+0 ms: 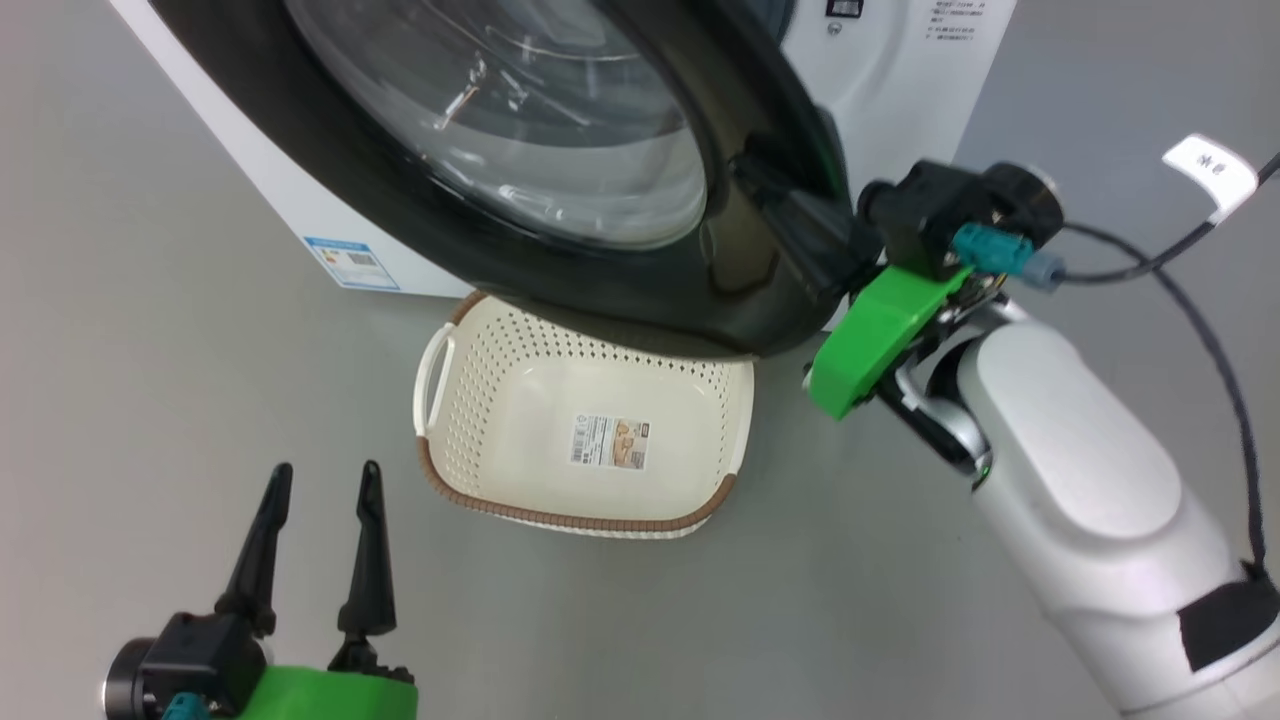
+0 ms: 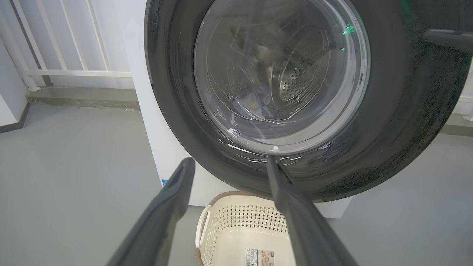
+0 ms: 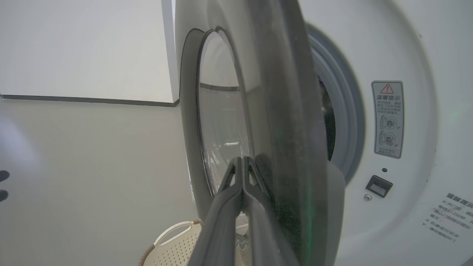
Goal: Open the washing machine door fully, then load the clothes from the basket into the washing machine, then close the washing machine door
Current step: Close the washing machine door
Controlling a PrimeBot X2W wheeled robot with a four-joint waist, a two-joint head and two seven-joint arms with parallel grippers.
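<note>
The washing machine door, with its black rim and glass bowl, stands partly swung out from the white washing machine. My right gripper is shut, its fingers pressed flat against the door's outer rim, tips together at my right gripper. Through the glass, light-blue clothes lie in the steel drum. The cream basket sits on the floor under the door with nothing in it but its sticker. My left gripper hangs open low at the left, short of the basket, empty.
A black cable with a white tag trails behind my right forearm. The grey gasket and latch slot show beside the door. A white railing stands left of the machine. Grey floor lies all around.
</note>
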